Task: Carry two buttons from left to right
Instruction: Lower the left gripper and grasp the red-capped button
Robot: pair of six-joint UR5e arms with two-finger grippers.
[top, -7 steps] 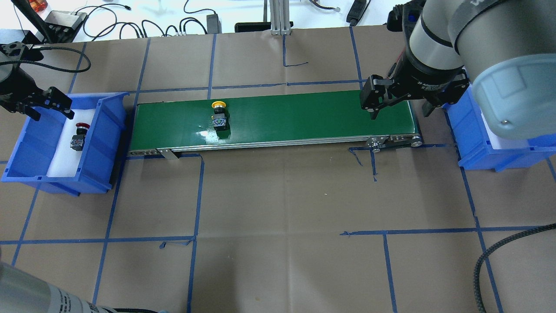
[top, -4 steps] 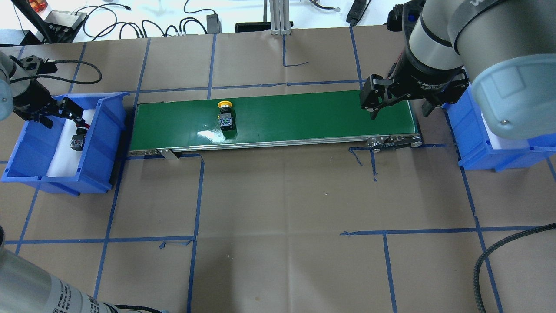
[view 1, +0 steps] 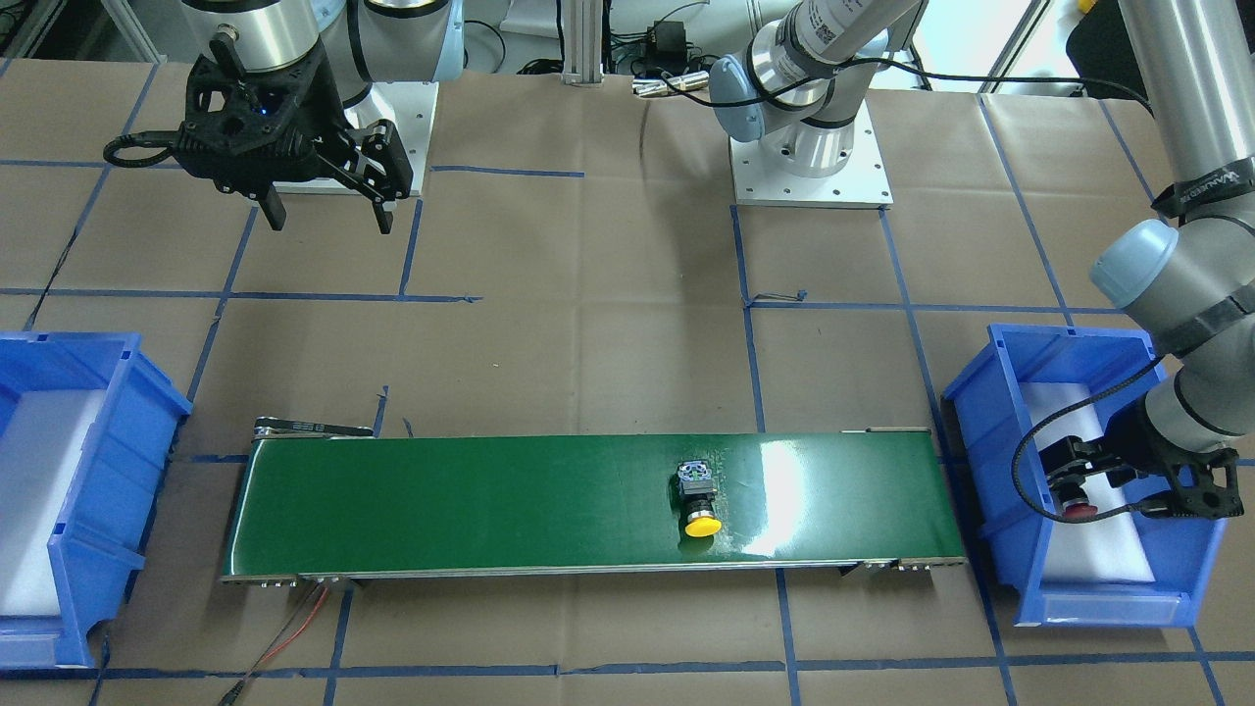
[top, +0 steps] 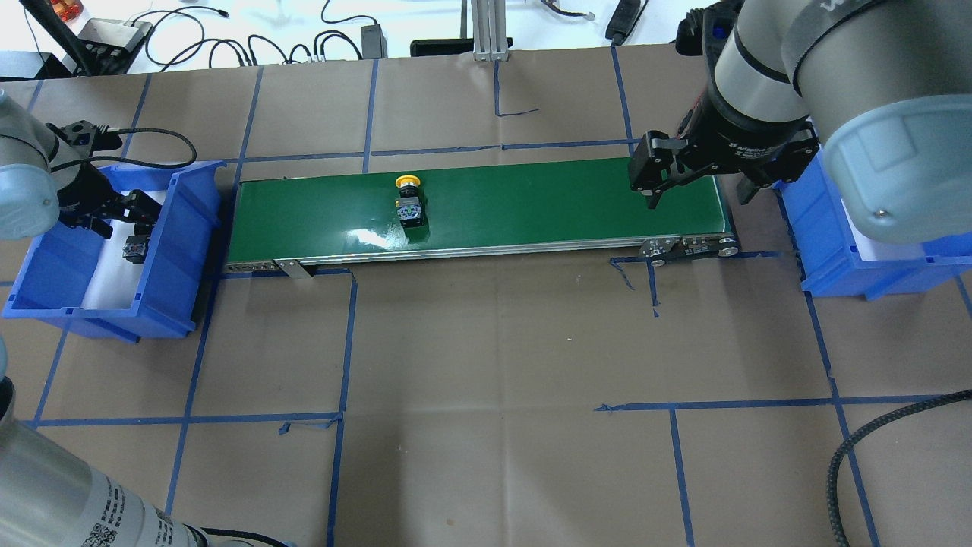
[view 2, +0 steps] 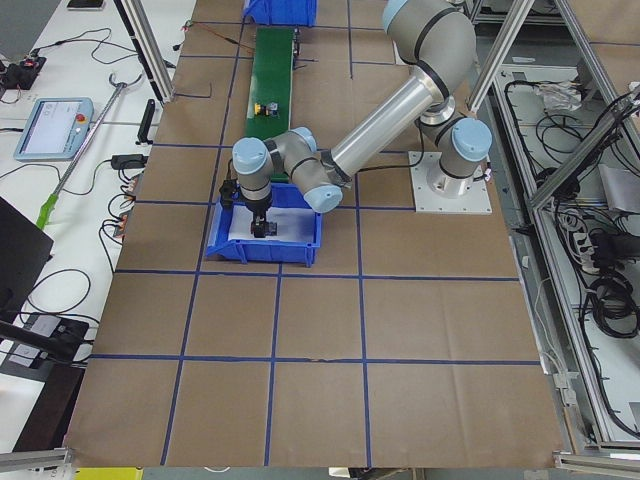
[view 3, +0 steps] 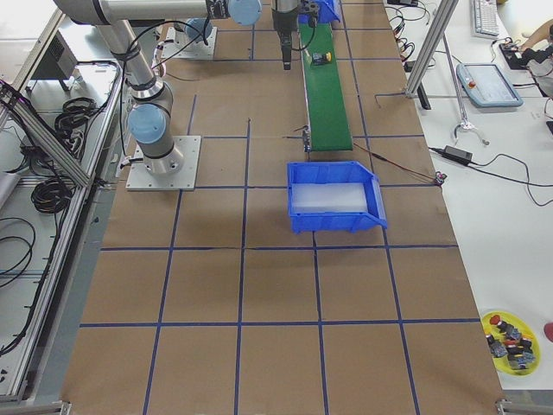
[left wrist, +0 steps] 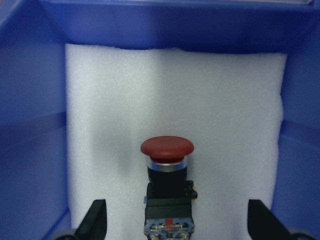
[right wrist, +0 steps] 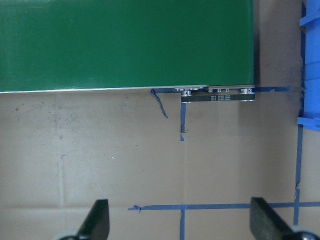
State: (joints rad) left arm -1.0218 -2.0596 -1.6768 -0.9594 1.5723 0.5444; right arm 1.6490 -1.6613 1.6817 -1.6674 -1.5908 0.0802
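The yellow button (top: 410,200) lies on its side on the green conveyor belt (top: 531,205), left of its middle; it also shows in the front view (view 1: 699,500). The red button (left wrist: 167,190) lies on white foam in the left blue bin (top: 178,251), cap toward the far wall. My left gripper (left wrist: 177,227) is open, low in that bin, with one finger on each side of the red button and not touching it. It also shows in the front view (view 1: 1128,485). My right gripper (top: 699,191) is open and empty high above the table in front of the belt's right end.
The right blue bin (top: 835,262), lined with white foam, stands just past the belt's right end. Cables and boxes lie along the table's far edge. In the exterior right view a yellow tray (view 3: 511,335) of spare parts sits at the near corner.
My left gripper has moved straight down into the left bin, over the red button. The yellow button has moved right along the belt. The right arm has not moved.
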